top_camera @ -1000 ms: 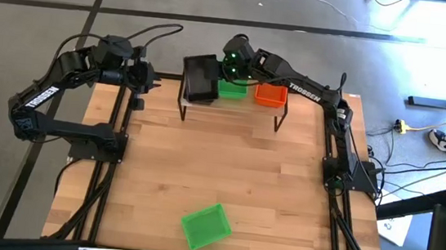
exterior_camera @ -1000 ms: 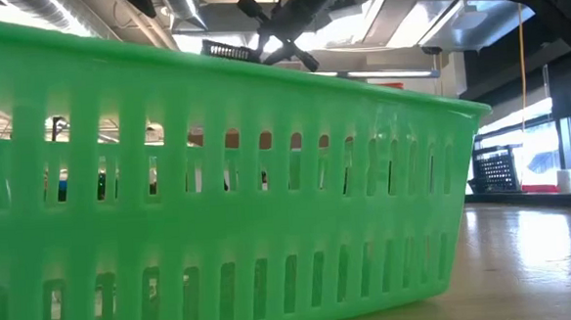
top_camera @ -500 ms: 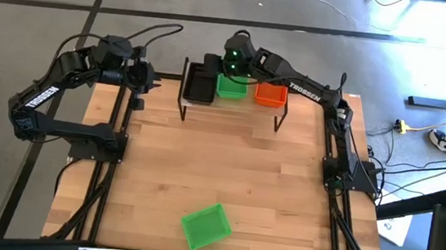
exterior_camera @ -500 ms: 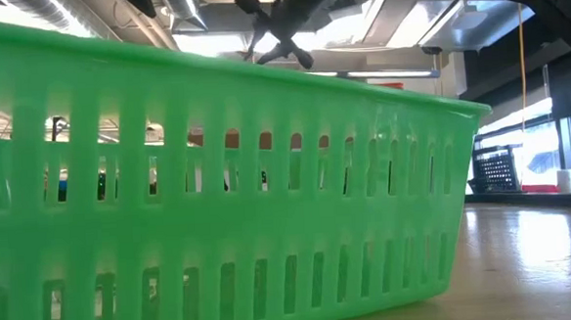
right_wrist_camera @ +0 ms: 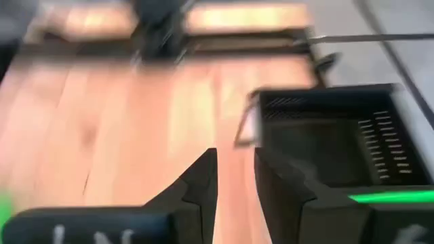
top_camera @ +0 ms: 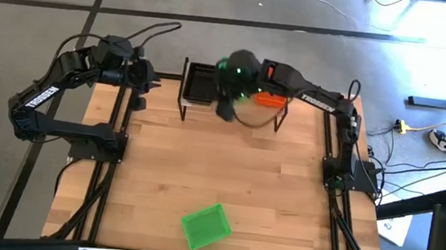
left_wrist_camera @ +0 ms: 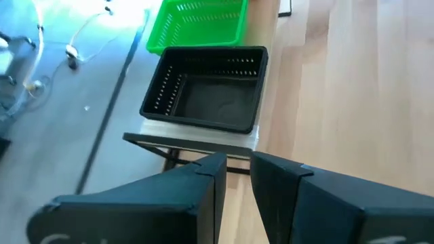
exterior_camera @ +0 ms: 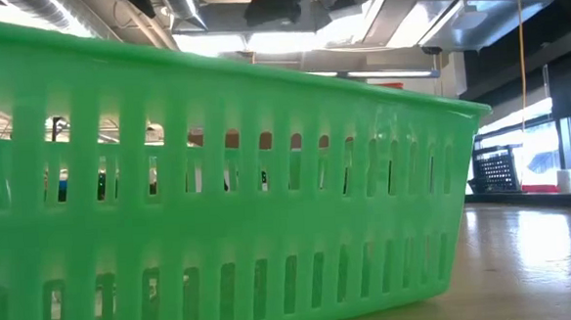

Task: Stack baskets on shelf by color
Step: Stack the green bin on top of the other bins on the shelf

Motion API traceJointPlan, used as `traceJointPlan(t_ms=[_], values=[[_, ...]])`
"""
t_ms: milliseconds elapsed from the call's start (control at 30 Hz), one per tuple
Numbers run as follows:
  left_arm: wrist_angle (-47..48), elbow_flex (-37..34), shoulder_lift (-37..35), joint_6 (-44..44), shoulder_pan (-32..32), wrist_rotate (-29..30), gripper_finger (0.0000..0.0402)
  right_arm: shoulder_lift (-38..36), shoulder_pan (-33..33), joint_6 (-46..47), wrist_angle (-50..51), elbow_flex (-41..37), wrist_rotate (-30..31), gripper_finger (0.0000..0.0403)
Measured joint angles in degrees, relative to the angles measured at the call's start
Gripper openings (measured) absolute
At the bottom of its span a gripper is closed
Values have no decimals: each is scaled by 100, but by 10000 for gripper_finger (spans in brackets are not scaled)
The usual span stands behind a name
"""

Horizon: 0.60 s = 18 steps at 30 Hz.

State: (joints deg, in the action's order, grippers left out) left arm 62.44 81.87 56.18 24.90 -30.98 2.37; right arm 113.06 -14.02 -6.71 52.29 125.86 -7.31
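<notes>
On the shelf [top_camera: 208, 105] at the table's far edge, a black basket [top_camera: 198, 82] stands on the left end. A green basket [left_wrist_camera: 200, 24] sits beside it, and an orange basket [top_camera: 271, 99] is on the right end. Another green basket [top_camera: 206, 226] rests on the tabletop near the front edge and fills the low view [exterior_camera: 219, 203]. My right gripper [top_camera: 226, 107] hovers, blurred, in front of the shelf's middle, open and with nothing between its fingers [right_wrist_camera: 235, 176]. My left gripper [top_camera: 147, 81] waits off the shelf's left end, open and bare [left_wrist_camera: 237, 176].
The shelf stands on thin black legs [top_camera: 183, 113]. Bare wood tabletop [top_camera: 219, 166] stretches between the shelf and the loose green basket. Both arms' bases and black frame rails [top_camera: 108, 171] run along the table's left and right sides.
My right gripper brought the tilted black basket down level onto the shelf's left end and let go of it. It then drew back toward the table's near edge and upward, rolling its wrist. The black basket stays on the shelf.
</notes>
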Motion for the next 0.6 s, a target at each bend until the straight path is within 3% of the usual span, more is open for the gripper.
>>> traceJointPlan(t_ms=[200,433,600], values=[[13,0,0,-803,-2,-597,60,-34,271,-1212,1189,-2,-146,95],[15,-2,135,-1074,15,-1882,60,-34,300,-2268,1817,-4,-1243,95],[27,-4,254,-1115,188,-2099,60,-34,412,-2953,2274,-7,-1658,95]])
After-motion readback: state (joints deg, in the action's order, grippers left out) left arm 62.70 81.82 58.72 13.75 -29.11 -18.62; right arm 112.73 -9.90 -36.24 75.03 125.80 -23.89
